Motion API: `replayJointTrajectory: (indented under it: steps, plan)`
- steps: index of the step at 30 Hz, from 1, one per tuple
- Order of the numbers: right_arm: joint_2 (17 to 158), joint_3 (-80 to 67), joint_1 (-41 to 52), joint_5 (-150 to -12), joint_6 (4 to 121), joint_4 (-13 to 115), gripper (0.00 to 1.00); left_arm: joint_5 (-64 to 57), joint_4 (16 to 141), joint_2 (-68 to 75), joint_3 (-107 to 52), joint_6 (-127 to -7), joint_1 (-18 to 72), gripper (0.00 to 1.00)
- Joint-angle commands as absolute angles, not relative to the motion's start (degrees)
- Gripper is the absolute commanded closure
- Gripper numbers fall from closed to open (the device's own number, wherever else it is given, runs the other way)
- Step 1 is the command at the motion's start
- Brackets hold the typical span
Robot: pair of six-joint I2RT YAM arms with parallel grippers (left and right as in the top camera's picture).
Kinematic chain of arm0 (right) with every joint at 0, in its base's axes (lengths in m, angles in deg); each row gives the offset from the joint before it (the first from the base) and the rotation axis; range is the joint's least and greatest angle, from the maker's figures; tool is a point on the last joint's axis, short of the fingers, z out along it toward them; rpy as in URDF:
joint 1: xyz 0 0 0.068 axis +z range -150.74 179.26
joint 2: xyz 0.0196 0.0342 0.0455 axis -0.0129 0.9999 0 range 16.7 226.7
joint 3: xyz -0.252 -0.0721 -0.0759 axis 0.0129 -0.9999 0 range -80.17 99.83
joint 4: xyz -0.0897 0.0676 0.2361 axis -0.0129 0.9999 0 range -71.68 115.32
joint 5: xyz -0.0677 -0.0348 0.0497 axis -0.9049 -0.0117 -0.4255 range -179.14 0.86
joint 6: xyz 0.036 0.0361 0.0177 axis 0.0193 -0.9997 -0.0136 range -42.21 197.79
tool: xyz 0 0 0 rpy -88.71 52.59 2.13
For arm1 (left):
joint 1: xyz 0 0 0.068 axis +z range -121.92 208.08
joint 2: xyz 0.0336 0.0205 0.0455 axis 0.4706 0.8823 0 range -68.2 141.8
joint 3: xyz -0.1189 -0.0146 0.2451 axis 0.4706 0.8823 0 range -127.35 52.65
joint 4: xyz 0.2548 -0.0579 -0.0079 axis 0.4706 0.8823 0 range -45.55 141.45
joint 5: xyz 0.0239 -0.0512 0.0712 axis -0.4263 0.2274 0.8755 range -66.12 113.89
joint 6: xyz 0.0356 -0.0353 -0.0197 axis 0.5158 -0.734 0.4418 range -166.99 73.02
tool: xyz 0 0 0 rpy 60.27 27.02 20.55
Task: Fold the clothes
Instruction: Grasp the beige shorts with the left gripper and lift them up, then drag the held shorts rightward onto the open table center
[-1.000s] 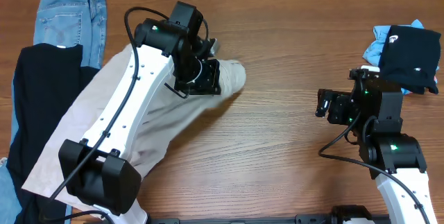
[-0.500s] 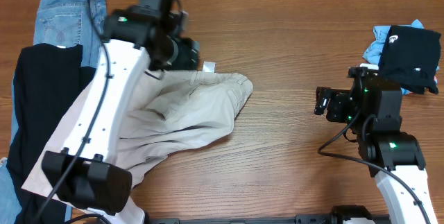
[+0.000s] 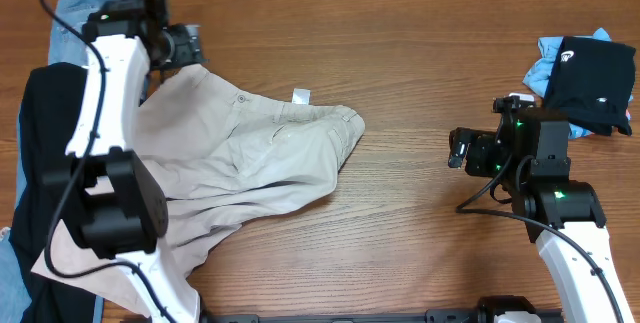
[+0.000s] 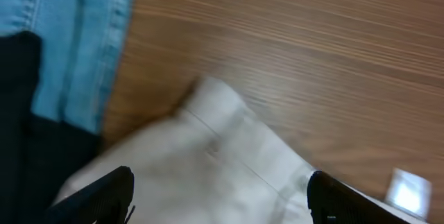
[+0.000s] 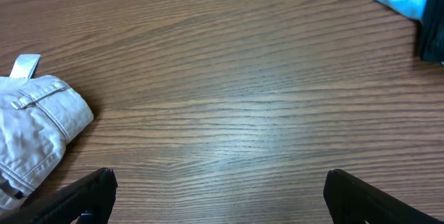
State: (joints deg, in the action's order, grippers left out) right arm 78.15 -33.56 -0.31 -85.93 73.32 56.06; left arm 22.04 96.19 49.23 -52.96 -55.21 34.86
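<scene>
The wooden table (image 3: 420, 73) bears beige trousers (image 3: 270, 158), jeans (image 3: 70, 23), a black garment (image 3: 45, 163) (left) and seemingly more clothes (image 3: 590, 83) right.

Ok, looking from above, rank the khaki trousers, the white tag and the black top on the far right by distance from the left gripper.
1. Khaki trousers: just beside the left gripper, upper left.
2. White tag: mid-table, by the waistband.
3. Black top: far right edge.

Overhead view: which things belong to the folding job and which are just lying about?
In the job: light beige cotton trousers; left gripper, open over them.
Lying about, untouched: blue denim jeans; black garment; black and light blue clothes.
</scene>
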Motion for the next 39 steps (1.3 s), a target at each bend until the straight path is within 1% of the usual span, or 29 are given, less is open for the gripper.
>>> replayJointTrajectory:
  steps: [1, 11, 13, 14, 15, 17, 18, 22, 25, 28, 29, 31, 34, 35, 36, 37, 38, 39]
  plan:
    - [77.8, -32.0, -0.1, -85.4, 73.3, 56.4, 0.00, 22.8, 94.7, 53.2, -54.0, -47.5, 36.6, 0.16]
    - [77.8, -32.0, -0.1, -85.4, 73.2, 56.6, 0.00, 22.9, 92.3, 61.0, -54.0, -37.7, 37.5, 0.15]
    - [77.8, -32.0, -0.1, -85.4, 73.2, 56.6, 0.00, 22.8, 92.1, 62.5, -54.0, -36.1, 37.5, 0.18]
    - [77.8, -32.0, -0.1, -85.4, 73.2, 56.6, 0.00, 22.5, 92.2, 62.8, -54.0, -35.6, 37.5, 0.28]
    - [77.8, -32.0, -0.1, -85.4, 73.2, 56.6, 0.00, 22.3, 92.2, 63.2, -54.0, -35.2, 37.5, 0.41]
    - [77.8, -32.0, -0.1, -85.5, 73.2, 56.5, 0.00, 21.2, 92.2, 63.3, -54.0, -35.2, 37.4, 0.87]
    - [77.8, -32.0, -0.1, -85.5, 73.2, 56.5, 0.00, 20.5, 92.2, 63.3, -54.0, -35.2, 37.4, 0.96]
    - [77.8, -32.0, -0.1, -85.6, 73.2, 56.4, 0.00, 17.7, 92.6, 62.7, -55.4, -35.9, 37.3, 0.96]
    - [77.8, -32.0, -0.1, -85.7, 73.3, 56.4, 0.00, 15.3, 94.3, 61.1, -59.6, -36.9, 36.6, 0.96]
    - [77.8, -32.0, -0.1, -85.6, 73.2, 56.0, 0.00, 12.2, 95.7, 57.8, -69.1, -39.2, 34.7, 0.96]
    - [77.8, -32.0, -0.1, -85.6, 73.2, 55.8, 0.00, 10.6, 95.5, 56.2, -74.6, -39.5, 32.9, 0.96]
    - [77.8, -32.0, -0.1, -85.7, 73.3, 55.5, 0.00, 11.1, 94.9, 55.4, -79.4, -39.4, 30.7, 0.96]
    - [77.8, -32.0, -0.1, -85.7, 73.3, 54.9, 0.00, 15.3, 93.7, 55.4, -84.1, -39.3, 27.1, 0.96]
    - [77.8, -32.0, -0.1, -85.7, 73.3, 54.6, 0.00, 17.6, 93.1, 55.4, -84.1, -39.3, 26.3, 0.93]
    - [77.8, -32.0, -0.1, -85.6, 73.3, 54.5, 0.00, 19.6, 93.2, 55.4, -84.1, -39.3, 25.7, 0.73]
    - [77.8, -32.0, -0.1, -85.6, 73.3, 54.4, 0.00, 21.7, 93.9, 55.6, -84.1, -39.4, 25.2, 0.41]
    - [77.8, -32.0, -0.1, -85.6, 73.2, 54.4, 0.00, 23.9, 95.2, 55.8, -84.1, -40.0, 25.0, 0.25]
    - [77.8, -32.0, -0.1, -85.6, 73.3, 54.5, 0.00, 25.4, 96.8, 55.8, -84.1, -40.5, 24.9, 0.12]
